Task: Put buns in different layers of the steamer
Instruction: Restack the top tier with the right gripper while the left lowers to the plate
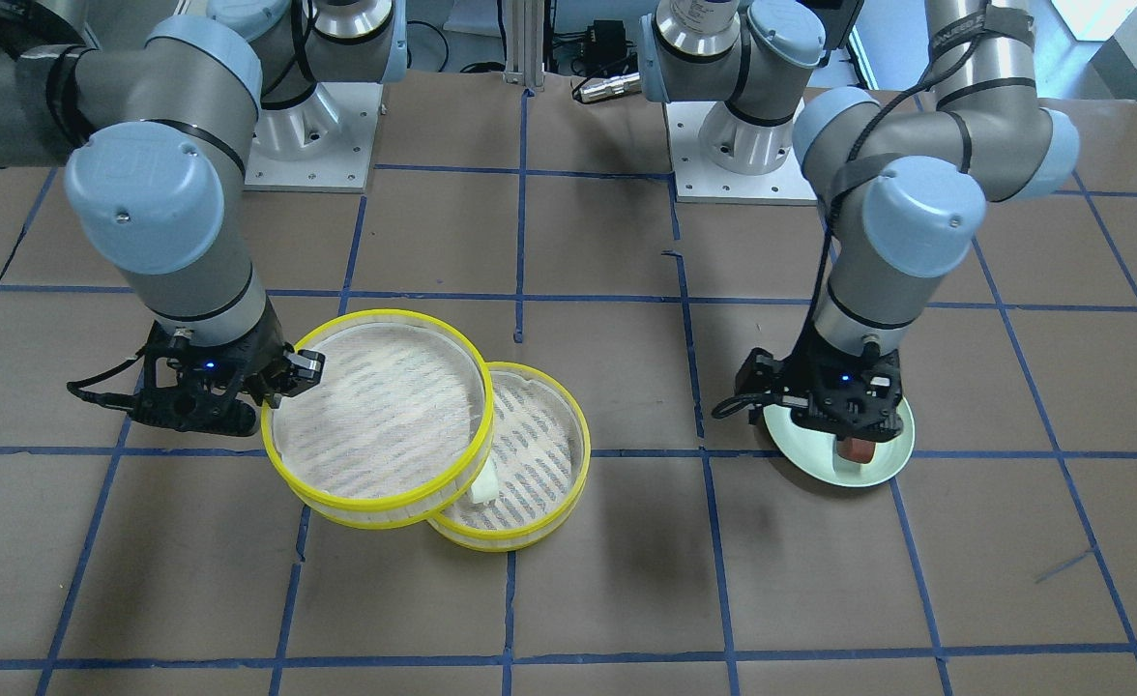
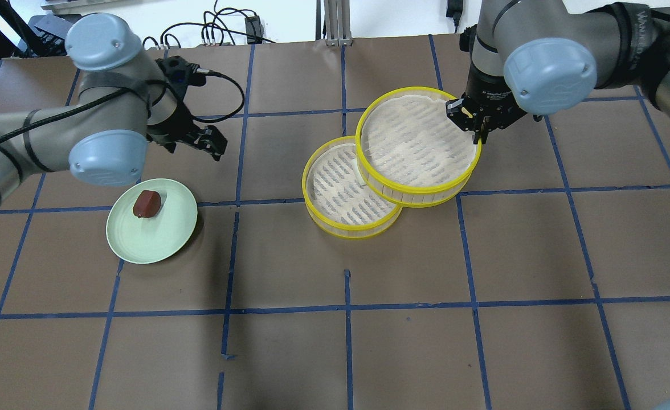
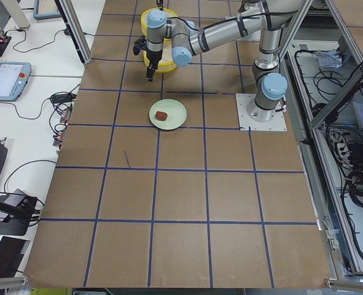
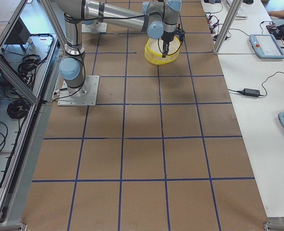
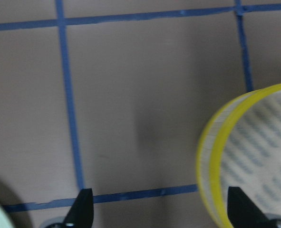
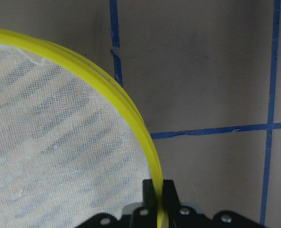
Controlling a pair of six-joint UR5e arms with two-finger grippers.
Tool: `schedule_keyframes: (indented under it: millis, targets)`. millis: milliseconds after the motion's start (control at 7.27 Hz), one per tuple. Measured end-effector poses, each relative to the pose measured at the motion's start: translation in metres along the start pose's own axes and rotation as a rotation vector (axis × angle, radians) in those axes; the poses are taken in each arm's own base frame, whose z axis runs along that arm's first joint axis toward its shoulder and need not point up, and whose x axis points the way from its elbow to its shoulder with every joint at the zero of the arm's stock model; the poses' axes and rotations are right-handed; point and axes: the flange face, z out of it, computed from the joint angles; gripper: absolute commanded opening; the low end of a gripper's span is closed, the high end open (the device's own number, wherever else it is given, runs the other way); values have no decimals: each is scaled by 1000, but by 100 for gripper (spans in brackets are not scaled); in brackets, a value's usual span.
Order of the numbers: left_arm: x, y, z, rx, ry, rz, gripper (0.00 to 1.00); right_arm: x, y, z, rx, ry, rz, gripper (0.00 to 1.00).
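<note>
Nearest you in the front view, the lower tray [image 1: 583, 454] sits low centre with the white bun [image 1: 484, 480] inside; the upper tray [image 1: 385, 315] overlaps it, rim pinched by the right gripper [image 1: 293, 372] at its left. Overhead, your red bun [image 2: 146, 203] lies on the plate [image 2: 158, 242] at left, the left gripper [image 2: 198, 141] just up-right of it, fingers spread apart.
</note>
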Motion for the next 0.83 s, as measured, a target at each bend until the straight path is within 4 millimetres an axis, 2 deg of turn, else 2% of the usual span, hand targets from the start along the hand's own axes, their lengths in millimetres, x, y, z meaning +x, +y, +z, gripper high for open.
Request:
schedule_keyframes:
  millis: [138, 275, 413, 550, 826]
  targets:
    - [-28, 18, 16, -54, -21, 7, 100, -18, 5, 2, 3, 1, 26, 8]
    - [-43, 32, 32, -98, -29, 10, 100, -44, 10, 8, 1, 4, 58, 8]
    - [-49, 36, 48, -131, -26, 12, 100, -73, 13, 21, 5, 5, 87, 8]
    - [-53, 37, 62, -155, -19, 13, 100, -92, 13, 33, 11, 5, 110, 8]
    - [-60, 38, 75, -183, -24, 9, 99, -115, 18, 44, 13, 8, 133, 8]
